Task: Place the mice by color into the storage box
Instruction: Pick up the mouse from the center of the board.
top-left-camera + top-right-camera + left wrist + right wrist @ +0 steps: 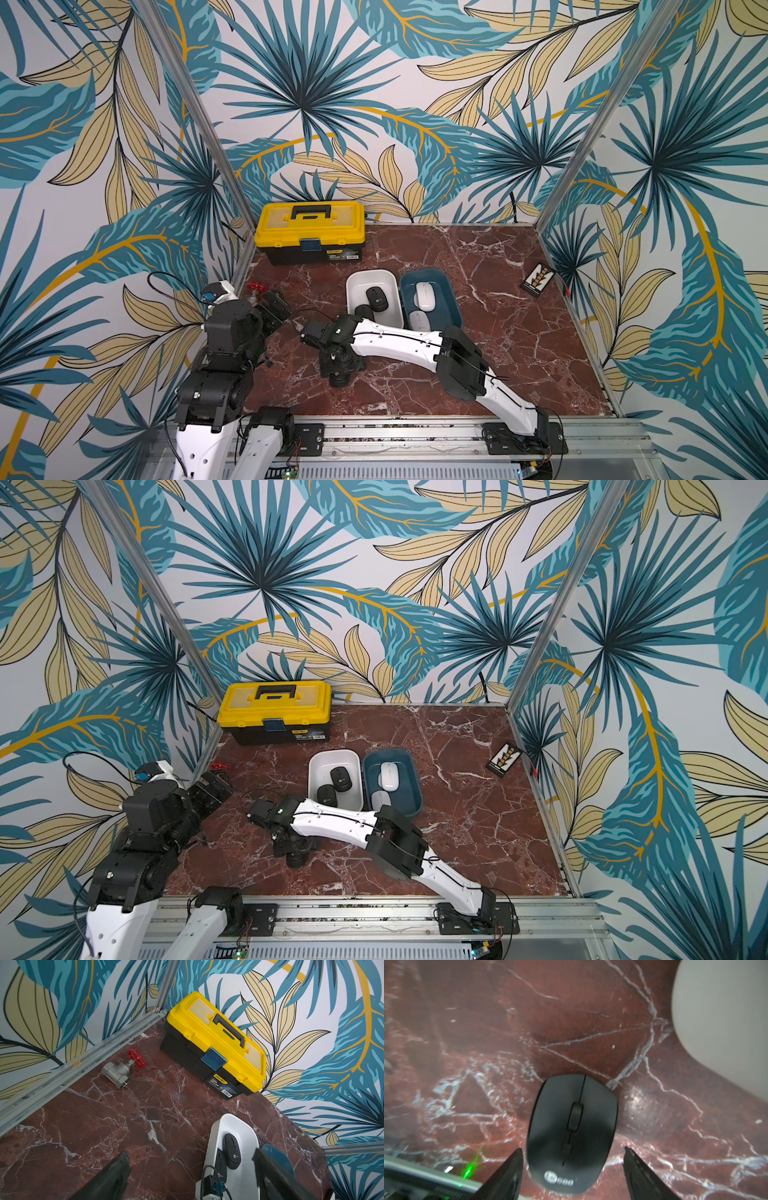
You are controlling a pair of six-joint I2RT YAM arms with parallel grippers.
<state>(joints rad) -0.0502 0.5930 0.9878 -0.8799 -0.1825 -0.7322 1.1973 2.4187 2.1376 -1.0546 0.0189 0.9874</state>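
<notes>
Right wrist: black mouse (572, 1134) lies between parted fingers (506, 1176) (nearer one).

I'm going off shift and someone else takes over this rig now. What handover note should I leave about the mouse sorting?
Left gripper: open and empty, away from the bins.
Right gripper: open, with one jaw on each side of the third black mouse. That mouse appears to lie on the table beside the white bin. No grip is visible.
Done: the first black mouse and second black mouse lie in the white bin. The longer white mouse and shorter white mouse lie in the teal bin.
Left: grasp the third black mouse and put it in the white bin.
</notes>
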